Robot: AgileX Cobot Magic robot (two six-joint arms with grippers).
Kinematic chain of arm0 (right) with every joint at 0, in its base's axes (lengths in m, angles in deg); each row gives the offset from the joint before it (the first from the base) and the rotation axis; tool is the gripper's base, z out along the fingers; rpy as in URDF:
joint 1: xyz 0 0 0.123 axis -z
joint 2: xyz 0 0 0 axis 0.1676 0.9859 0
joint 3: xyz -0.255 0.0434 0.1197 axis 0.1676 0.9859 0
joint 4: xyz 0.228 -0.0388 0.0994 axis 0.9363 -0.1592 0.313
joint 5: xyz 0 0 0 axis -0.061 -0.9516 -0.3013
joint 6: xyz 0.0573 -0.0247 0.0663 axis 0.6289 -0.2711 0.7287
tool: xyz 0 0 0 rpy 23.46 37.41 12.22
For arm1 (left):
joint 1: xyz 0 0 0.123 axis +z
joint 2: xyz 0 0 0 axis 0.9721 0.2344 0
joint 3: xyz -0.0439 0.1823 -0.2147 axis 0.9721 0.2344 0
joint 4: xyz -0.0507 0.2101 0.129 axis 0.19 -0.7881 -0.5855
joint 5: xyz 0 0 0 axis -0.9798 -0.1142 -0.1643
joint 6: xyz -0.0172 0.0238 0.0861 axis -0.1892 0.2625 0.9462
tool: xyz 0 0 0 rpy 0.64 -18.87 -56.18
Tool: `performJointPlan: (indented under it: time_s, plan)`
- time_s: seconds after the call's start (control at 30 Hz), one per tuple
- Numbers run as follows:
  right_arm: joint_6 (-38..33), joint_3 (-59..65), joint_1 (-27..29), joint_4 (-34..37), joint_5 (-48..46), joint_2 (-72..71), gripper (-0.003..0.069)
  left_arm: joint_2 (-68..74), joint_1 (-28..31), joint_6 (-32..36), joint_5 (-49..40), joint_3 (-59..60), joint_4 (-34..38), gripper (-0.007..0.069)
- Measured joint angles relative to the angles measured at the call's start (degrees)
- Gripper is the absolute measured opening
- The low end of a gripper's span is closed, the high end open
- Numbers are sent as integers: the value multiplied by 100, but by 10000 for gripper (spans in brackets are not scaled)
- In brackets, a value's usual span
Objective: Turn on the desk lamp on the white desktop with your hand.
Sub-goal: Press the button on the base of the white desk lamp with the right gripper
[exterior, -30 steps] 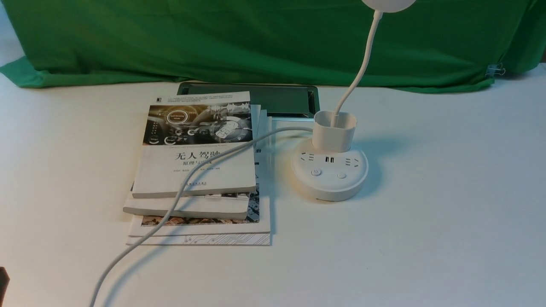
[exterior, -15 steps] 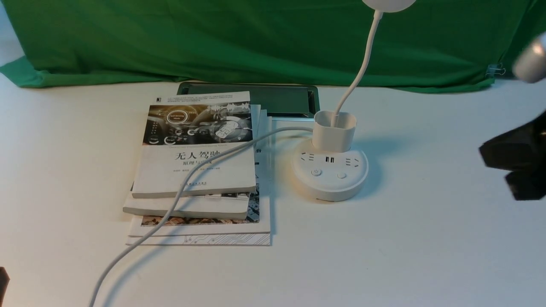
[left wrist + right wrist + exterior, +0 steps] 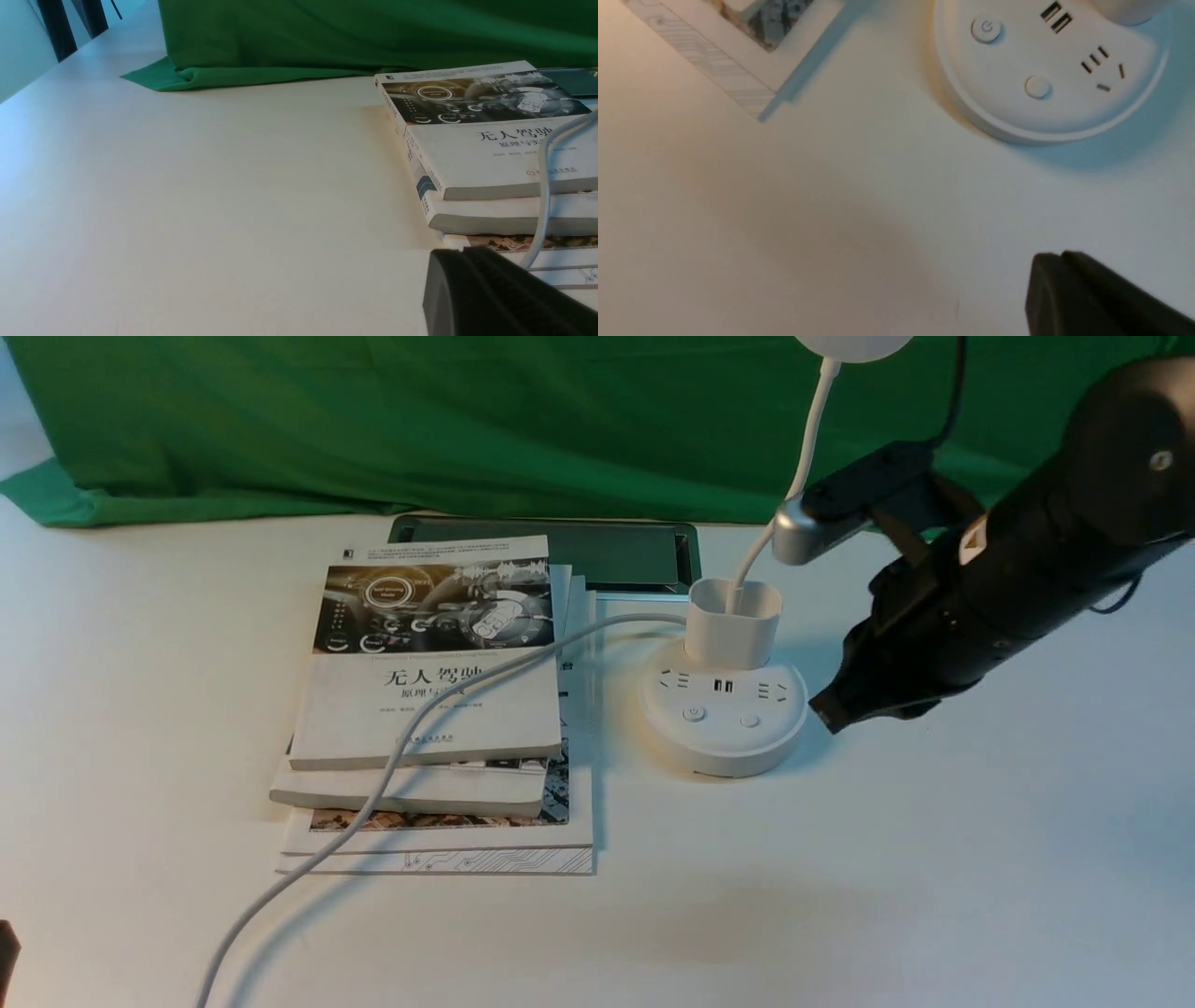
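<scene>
The white desk lamp's round base (image 3: 724,717) stands on the white desktop (image 3: 840,877), with sockets, USB ports, a power button (image 3: 693,714) and a plain button (image 3: 750,720). Its cup holder (image 3: 733,621) and gooseneck rise to the head (image 3: 851,345), which looks unlit. My right gripper (image 3: 826,711) is shut and empty, hovering just right of the base, not touching it. The right wrist view shows the base (image 3: 1045,79), both buttons and the gripper (image 3: 1052,261). My left gripper (image 3: 455,254) is shut, low at the near left.
A stack of books (image 3: 434,709) lies left of the lamp, with the white cable (image 3: 373,793) draped across it toward the near edge. A dark tray (image 3: 560,551) sits behind the books. Green cloth (image 3: 467,420) backs the desk.
My right arm has come in from the right edge and moved left and down, its tip now beside the lamp base. The lamp, books and left arm have not moved.
</scene>
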Motion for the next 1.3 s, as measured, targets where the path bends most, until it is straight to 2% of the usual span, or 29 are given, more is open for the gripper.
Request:
performJointPlan:
  time_s: [0.3,0.63,1.3]
  plan:
    - [2,-167,-32,-37,1246,1008,30,0,0,0,0,0,0,21]
    - [2,-174,-58,-43,2004,1516,34,0,0,0,0,0,0,21]
    - [16,-174,-58,-207,2225,1838,38,0,0,0,0,0,0,21]
